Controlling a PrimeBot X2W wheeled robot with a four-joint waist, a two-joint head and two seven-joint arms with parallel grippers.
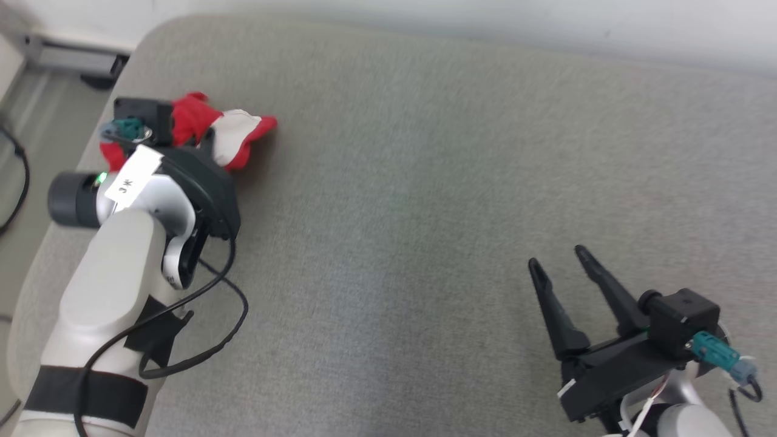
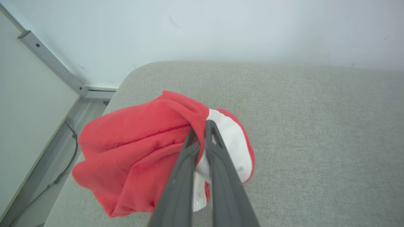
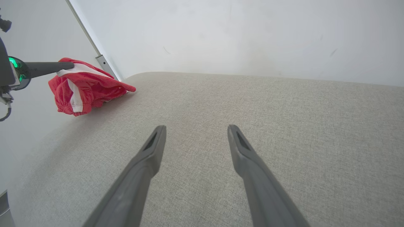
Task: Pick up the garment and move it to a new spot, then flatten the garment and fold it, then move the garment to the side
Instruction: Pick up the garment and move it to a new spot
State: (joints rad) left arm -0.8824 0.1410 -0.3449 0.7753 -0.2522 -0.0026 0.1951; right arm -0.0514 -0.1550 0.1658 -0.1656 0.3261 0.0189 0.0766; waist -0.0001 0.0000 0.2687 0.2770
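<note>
From the head view, the red and white garment point(image 1: 237, 130) sits bunched up near the far left corner of the grey cushion point(image 1: 425, 182). The pale left arm point(image 1: 121, 261) reaches out to it, and its dark wrist covers part of the cloth. The right gripper point(image 1: 558, 256) is at the lower right, well apart from the garment, with its two dark fingers spread and nothing between them. In the left wrist view, the left gripper point(image 2: 202, 126) has its two fingers pressed together, pinching a fold of the garment point(image 2: 135, 151) where the red cloth meets the white. The cloth bulges out to both sides of the fingers. A white wall point(image 2: 221, 28) is behind the cushion, and a dark cable point(image 2: 63, 171) lies on the floor to the left. In the right wrist view, the right gripper's own fingers stand wide apart over bare cushion. Far off at the upper left, the garment hangs from the left gripper's fingertips, and one red end touches the cushion.
</note>
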